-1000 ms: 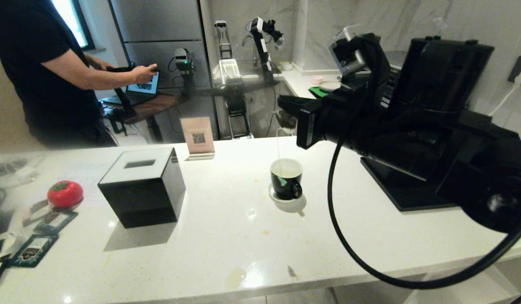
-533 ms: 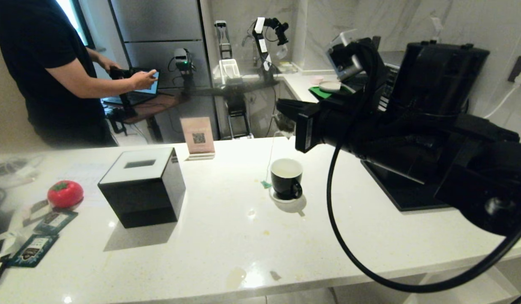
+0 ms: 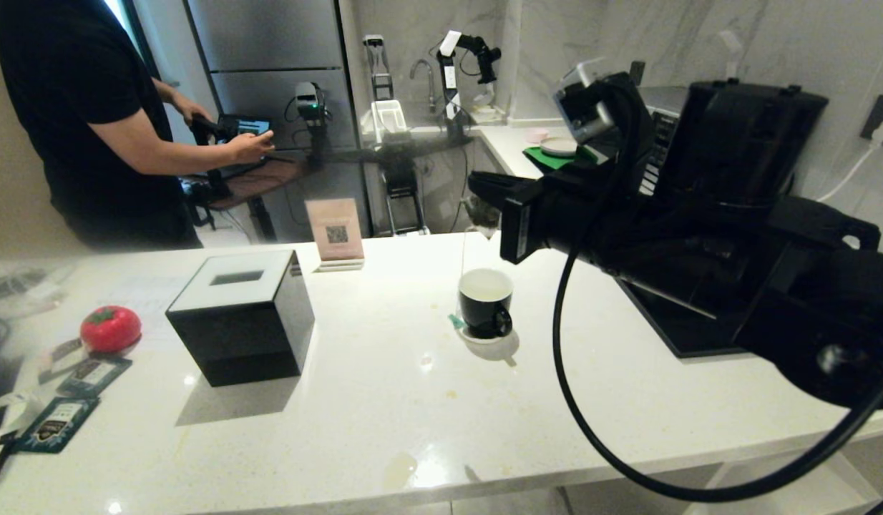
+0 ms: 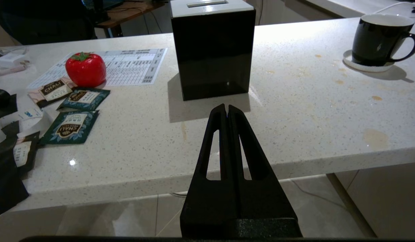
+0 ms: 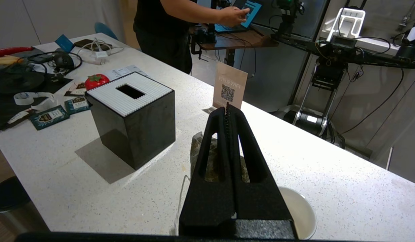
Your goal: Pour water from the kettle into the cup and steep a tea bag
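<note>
Tea bag (image 5: 207, 158) pinched in right tool (image 5: 227, 109) above cup (image 3: 485, 303), packets (image 4: 70, 126) (CHALI), left tool (image 4: 227, 109) closed.

The right arm (image 3: 699, 236) is matte black and bulky, with a thick black cable (image 3: 577, 400) looping below; the fingers (image 5: 227, 151) (slotted, tapered) seem rubbery.

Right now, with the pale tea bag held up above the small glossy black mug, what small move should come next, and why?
Probably lower the right gripper straight down. It is shut on the pale see-through tea bag, which hangs above the small glossy black mug, its string trailing down beside the mug. The bag is not inside yet.
</note>
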### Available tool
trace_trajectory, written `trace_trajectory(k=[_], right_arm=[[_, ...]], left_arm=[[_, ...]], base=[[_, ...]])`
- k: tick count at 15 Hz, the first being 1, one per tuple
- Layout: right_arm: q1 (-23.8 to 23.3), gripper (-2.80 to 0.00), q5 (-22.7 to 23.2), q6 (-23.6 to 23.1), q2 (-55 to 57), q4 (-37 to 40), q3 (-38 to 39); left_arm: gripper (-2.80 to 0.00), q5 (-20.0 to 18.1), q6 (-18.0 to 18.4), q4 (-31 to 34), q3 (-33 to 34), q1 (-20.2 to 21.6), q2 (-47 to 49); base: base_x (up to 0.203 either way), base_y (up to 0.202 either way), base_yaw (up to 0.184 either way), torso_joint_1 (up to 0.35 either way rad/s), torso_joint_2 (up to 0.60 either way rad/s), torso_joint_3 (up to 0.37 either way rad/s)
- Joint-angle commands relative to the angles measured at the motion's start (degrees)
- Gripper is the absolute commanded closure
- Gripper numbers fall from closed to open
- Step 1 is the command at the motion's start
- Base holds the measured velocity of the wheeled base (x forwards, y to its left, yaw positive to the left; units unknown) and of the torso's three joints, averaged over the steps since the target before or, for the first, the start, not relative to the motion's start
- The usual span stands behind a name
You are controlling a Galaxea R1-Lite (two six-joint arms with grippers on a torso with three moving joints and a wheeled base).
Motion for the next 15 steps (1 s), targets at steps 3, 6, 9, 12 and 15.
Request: trace_trajectory(k=[3, 6, 9, 12, 15], right_arm=[[0.0, 0.0, 0.1, -0.1, 0.6, -0.4, 0.0], [0.0, 0.0, 0.1, -0.1, 0.8, -0.4, -0.1], [0.0, 0.0, 0.1, -0.1, 0.9, -0.4, -0.2], [0.0, 0.0, 0.1, -0.1, 0.9, -0.4, -0.2], [-0.1, 0.0, 0.1, 0.2, 0.9, -1.6, -0.4]], left_arm=[[0.0, -1.0, 0.0, 2.4, -2.0, 0.0, 0.1], [0.0, -2.6, 0.0, 3.7, -3.8, 0.0, 2.0], [0.0, -3.3, -0.1, 3.7, -5.8, -0.1, 6.7], [0.0, -4.0, -0.1, 3.7, -8.8, -0.3, 13.9], [0.0, -6.4, -0.1, 3.4, -13.3, -0.5, 22.2]], base=[[0.0, 0.0, 0.0, 0.0, 0.0, 0.0], [0.0, 0.0, 0.0, 0.0, 0.0, 0.0], [0.0, 0.0, 0.0, 0.0, 0.0, 0.0], [0.0, 0.0, 0.0, 0.0, 0.0, 0.0], [0.0, 0.0, 0.0, 0.0, 0.0, 0.0]])
